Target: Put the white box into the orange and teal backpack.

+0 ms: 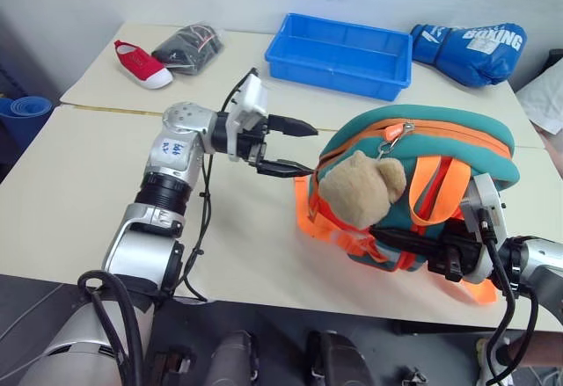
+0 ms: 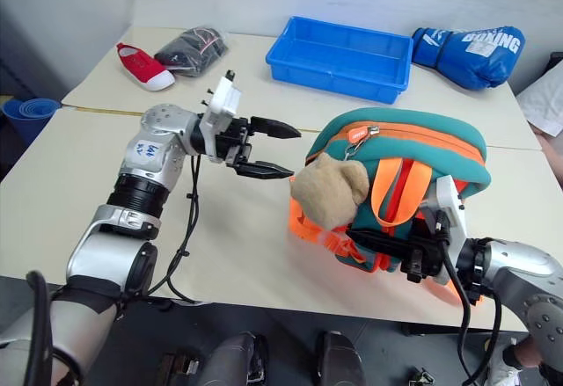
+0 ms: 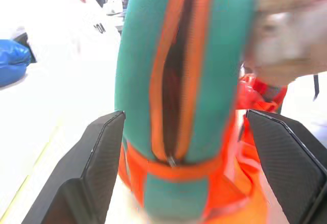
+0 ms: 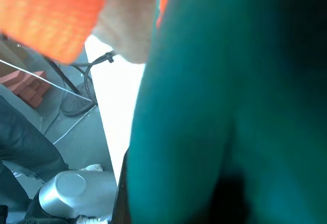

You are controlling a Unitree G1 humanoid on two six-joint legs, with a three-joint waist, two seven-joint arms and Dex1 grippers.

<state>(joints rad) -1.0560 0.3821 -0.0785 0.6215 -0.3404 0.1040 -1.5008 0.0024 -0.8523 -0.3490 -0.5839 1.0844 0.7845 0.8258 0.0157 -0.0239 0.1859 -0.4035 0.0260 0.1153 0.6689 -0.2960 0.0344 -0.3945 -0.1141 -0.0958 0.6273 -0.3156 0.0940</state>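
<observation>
My left end effector (image 1: 297, 147) fingers spread, empty, just beside puffy orange and teal backpack (image 1: 422, 140) standing on pale tabletop (image 1: 62, 201), my right end effector clamped shut at backpack's lower front, white box unseen

Two cream tables (image 1: 255, 219) pushed together, seam running across. On the near one: the orange and teal backpack (image 1: 440, 135), standing on its edge, tan bear on its front. On the far one: a blue tray (image 1: 341, 52), a blue boxing glove (image 1: 471, 50), a red shoe (image 1: 141, 63) and a dark bagged bundle (image 1: 187, 47) just beside it.
</observation>
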